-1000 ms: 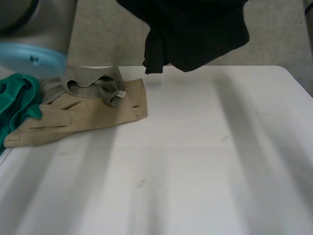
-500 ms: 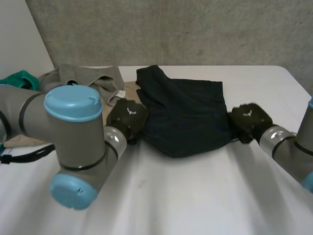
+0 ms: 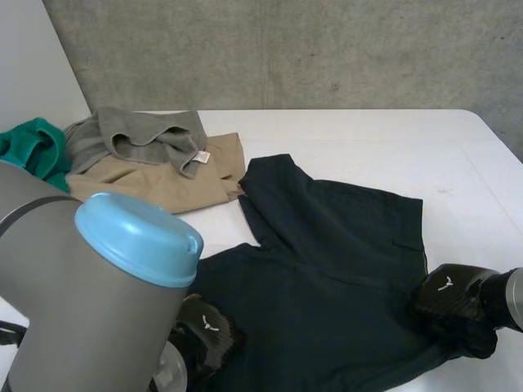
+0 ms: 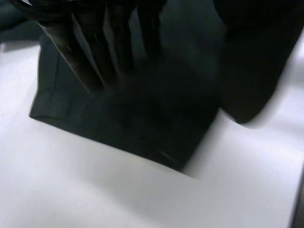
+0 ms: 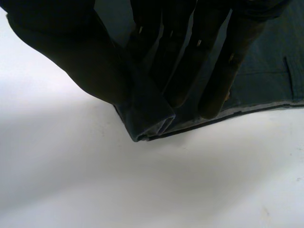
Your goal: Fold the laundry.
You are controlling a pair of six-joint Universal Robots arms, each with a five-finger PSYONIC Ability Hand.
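Two corners of the dark garment [image 3: 335,245] are what I'm working. As I judge it, the trick is to draw both toward me evenly and low over the table [image 3: 368,139], keeping the cloth taut between the hands so it settles without wrinkles before I let go. In the head view, the left hand [image 3: 206,335] sits back-upward at the garment's near corner on its side and the right hand [image 3: 453,306] sits at the opposite near corner. The cloth spreads flat away from both, with a pile of other laundry [image 3: 147,163] well beyond the left hand. In the left wrist view, the garment's hemmed corner lies under and just past that hand, flat on the table; I cannot tell whether it grips. In the right wrist view, the fingers [image 5: 183,61] and thumb [image 5: 80,61] are clamped on the garment's corner, with a rolled lip of cloth bunched between them.
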